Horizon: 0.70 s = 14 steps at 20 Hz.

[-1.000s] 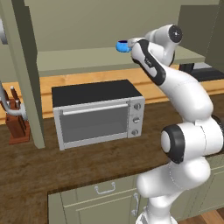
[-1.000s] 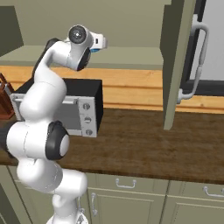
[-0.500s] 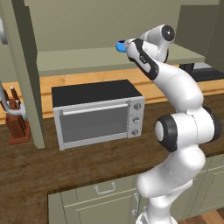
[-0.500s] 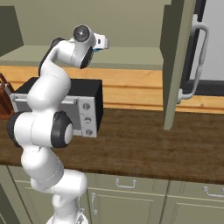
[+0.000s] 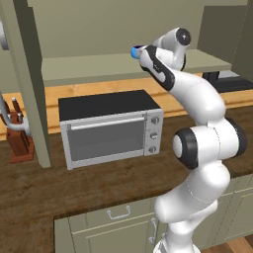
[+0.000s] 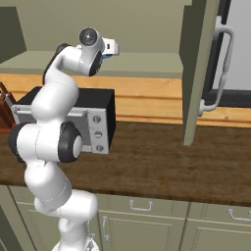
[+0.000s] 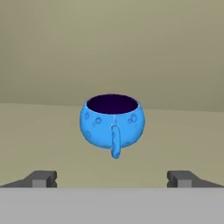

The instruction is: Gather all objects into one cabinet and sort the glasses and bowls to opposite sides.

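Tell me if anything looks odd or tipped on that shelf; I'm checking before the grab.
Nothing stands out. The blue mug sits upright on the cabinet shelf, its small handle facing the camera, nothing spilled. The gripper is open, its fingers short of the mug.

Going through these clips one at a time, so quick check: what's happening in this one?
The arm is reaching up to the cabinet shelf above the microwave. Its gripper is open and points straight at a small blue mug standing upright on the shelf, with a small handle facing the hand. The fingertips are short of the mug, so nothing is held. The cabinet door stands open on the right.
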Motion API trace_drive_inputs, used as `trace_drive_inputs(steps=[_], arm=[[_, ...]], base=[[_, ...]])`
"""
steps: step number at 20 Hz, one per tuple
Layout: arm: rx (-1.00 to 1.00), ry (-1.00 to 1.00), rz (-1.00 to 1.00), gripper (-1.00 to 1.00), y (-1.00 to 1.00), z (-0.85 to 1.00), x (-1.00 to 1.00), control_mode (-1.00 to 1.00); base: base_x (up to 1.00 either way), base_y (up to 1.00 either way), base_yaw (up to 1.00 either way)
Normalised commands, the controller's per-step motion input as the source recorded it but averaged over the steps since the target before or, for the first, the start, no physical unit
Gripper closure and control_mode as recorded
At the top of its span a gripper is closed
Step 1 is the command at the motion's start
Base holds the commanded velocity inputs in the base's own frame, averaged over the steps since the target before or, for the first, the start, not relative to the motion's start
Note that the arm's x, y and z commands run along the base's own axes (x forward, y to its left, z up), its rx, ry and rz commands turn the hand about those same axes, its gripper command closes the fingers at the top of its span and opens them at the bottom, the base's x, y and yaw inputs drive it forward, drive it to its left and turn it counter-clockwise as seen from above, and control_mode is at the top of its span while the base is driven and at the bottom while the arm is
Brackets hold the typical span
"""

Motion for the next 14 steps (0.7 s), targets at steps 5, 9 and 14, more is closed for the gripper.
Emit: trace_drive_inputs(steps=[5,9,14], arm=[[0.00,0.00,0.00,-1.00,0.00,0.00,0.22,-1.00],[0.00,0.00,0.00,-1.00,0.00,-0.01,0.05,-1.00],[0.00,0.00,0.00,-1.00,0.00,0.00,0.13,-1.00]], base=[[0.00,0.00,0.00],[0.00,0.00,0.00],[0.00,0.00,0.00]])
